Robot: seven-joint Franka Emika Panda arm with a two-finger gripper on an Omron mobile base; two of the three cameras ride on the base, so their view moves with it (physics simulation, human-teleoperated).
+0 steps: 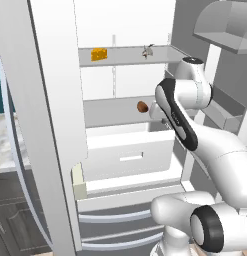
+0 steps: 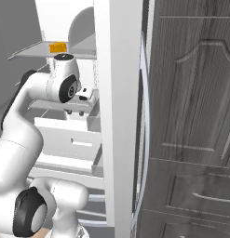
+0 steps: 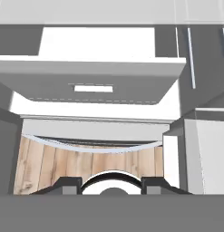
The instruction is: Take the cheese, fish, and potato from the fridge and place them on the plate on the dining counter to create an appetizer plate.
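The gripper (image 2: 80,113) hangs inside the open fridge (image 1: 126,35), pointing down over the white drawer (image 1: 130,156); in the hand view its two dark fingertips (image 3: 64,183) stand somewhat apart with nothing between them, so it holds nothing. The potato (image 1: 142,106) lies on the middle grey shelf (image 1: 110,112), just beside the gripper and apart from it. On the upper shelf (image 1: 126,55) the cheese (image 1: 98,54) sits towards the left and the fish (image 1: 147,50) towards the right, well apart from each other, and the cheese shows again above the arm in the right base view.
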